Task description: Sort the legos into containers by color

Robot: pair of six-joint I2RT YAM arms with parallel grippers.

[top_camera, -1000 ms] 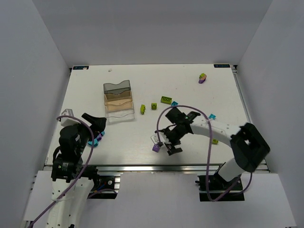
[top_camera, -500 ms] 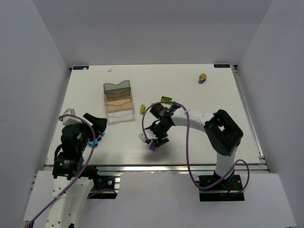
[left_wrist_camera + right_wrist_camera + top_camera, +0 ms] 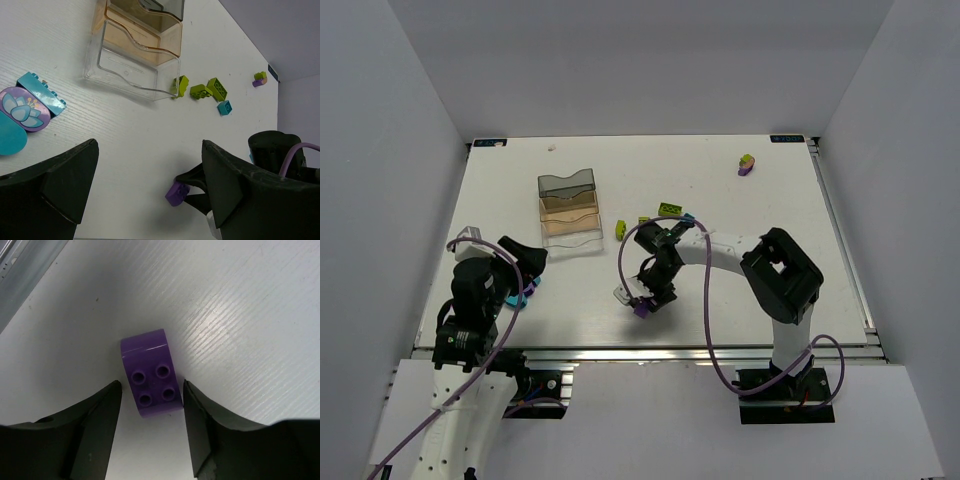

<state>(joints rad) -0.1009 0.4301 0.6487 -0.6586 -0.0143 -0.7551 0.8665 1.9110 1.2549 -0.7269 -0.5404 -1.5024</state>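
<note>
Now we're mid-pick: right tool (image 3: pixel 151 390) is spread open, straddling the purple lego (image 3: pixel 150 372) on the desk (image 3: pixel 720 180), near centre. Next we probably close, lift, and carry far-left to the containers (image 3: pixel 568 210).

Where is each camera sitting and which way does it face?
Top external: high behind the robot, looking down on the table; the left arm and right arm show.
Left wrist: low over the table, facing the containers; the open left gripper frames it.
Right wrist: close, looking down on the purple lego between the right gripper fingers.
Shared: both wrist views show that purple lego.
</note>
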